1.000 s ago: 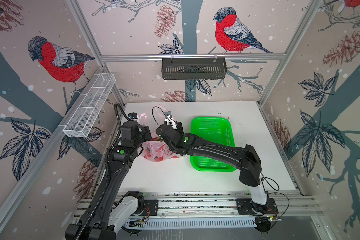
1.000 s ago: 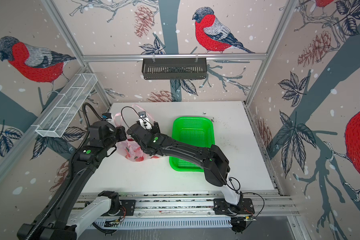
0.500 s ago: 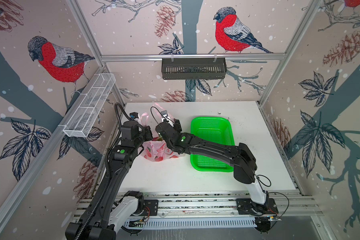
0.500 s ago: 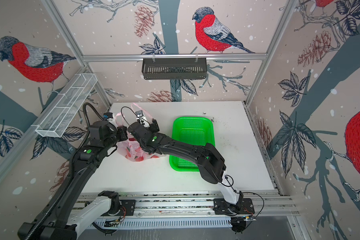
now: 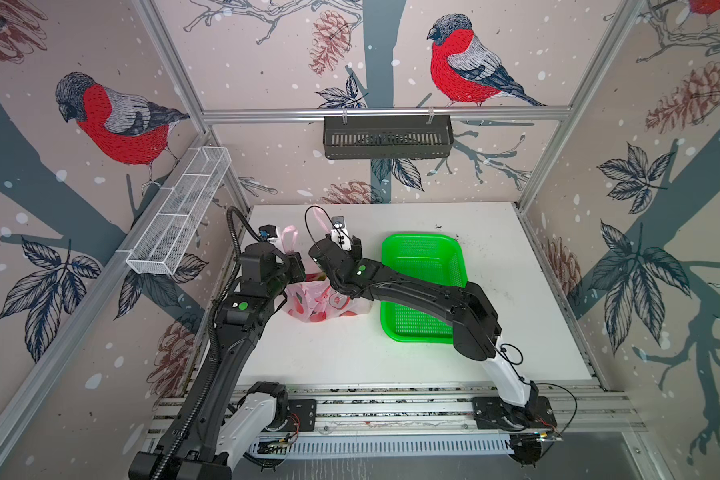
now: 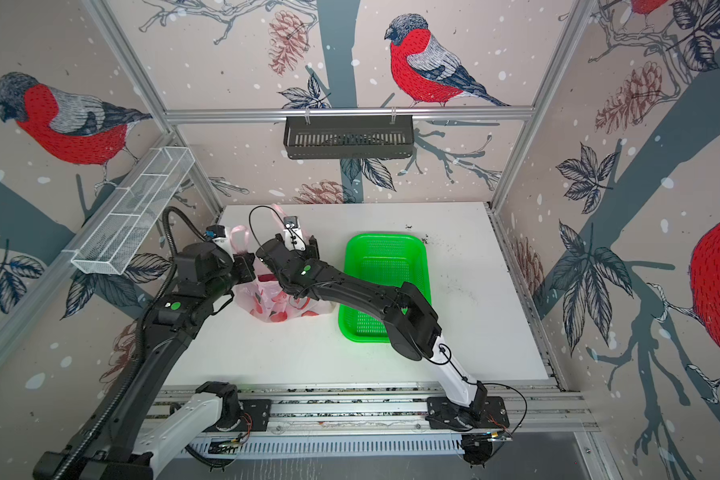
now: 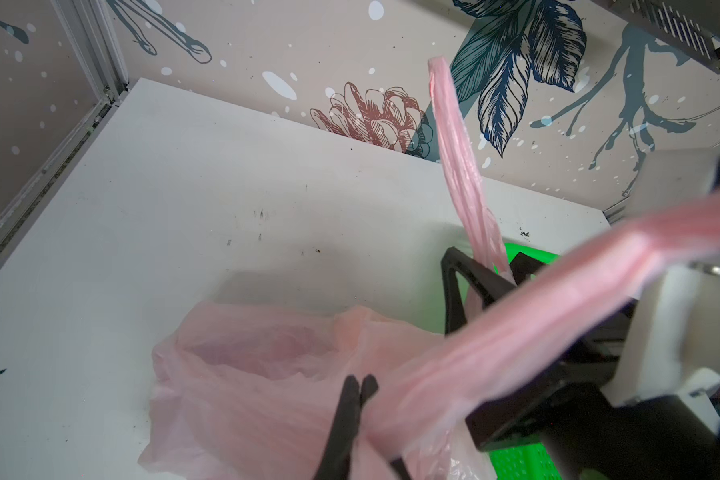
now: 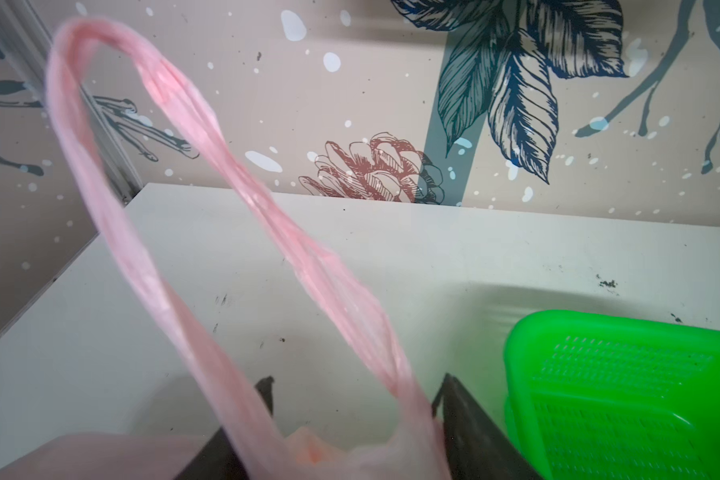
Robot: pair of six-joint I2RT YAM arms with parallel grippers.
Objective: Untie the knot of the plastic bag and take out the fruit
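— White surface point(image 5: 391, 353) up front: what's on it?
— Crumpled pink plastic bag point(image 5: 325, 305); left end effector point(image 7: 360, 384) pinched shut on its film, right end effector point(image 8: 356, 382) jaws apart around a loop handle point(image 8: 113, 232).
— Inside?
— Orange lump point(image 8: 308, 451), hard to tell. Green perforated basket point(image 5: 422, 257) just beside; black slotted rack point(image 5: 387, 137) on far wall.

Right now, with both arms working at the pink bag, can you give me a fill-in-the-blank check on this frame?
1. The left gripper is ___ on the film of the plastic bag.
2. A handle loop of the plastic bag runs ___ the parted jaws of the right gripper.
3. The perforated basket beside the plastic bag is ___ in colour.

Missing words: shut; between; green.
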